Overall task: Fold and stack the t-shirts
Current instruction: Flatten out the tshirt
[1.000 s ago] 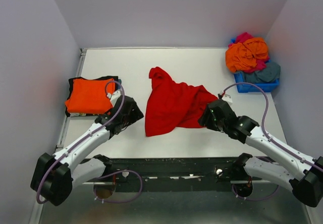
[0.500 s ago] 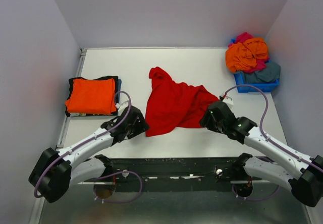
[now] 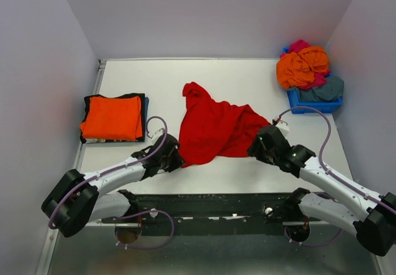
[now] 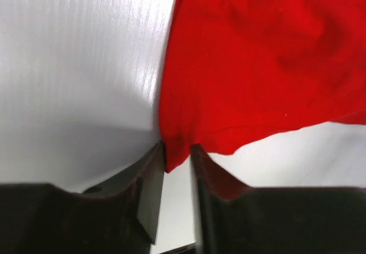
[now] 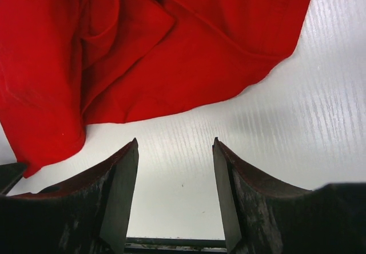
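A crumpled red t-shirt (image 3: 213, 129) lies spread in the middle of the white table (image 3: 247, 77). My left gripper (image 3: 173, 157) is at its near-left corner. In the left wrist view the jaws of the left gripper (image 4: 177, 148) stand narrow, with the corner of the red t-shirt (image 4: 257, 65) between the tips, not yet pinched. My right gripper (image 3: 257, 144) sits at the shirt's near-right edge. The right wrist view shows the right gripper (image 5: 175, 142) open over bare table, with the red cloth (image 5: 143, 54) just beyond its fingertips and untouched.
A folded orange t-shirt (image 3: 111, 117) rests on a folded black one (image 3: 90, 103) at the left. At the back right, a blue plastic bin (image 3: 312, 106) holds a heap of orange (image 3: 302, 64), magenta (image 3: 300, 44) and grey-blue (image 3: 327, 90) shirts. Walls stand close on three sides.
My left gripper slid right, from beside the folded stack to the red shirt's near-left corner, and its jaws narrowed onto the cloth. The right gripper barely moved.
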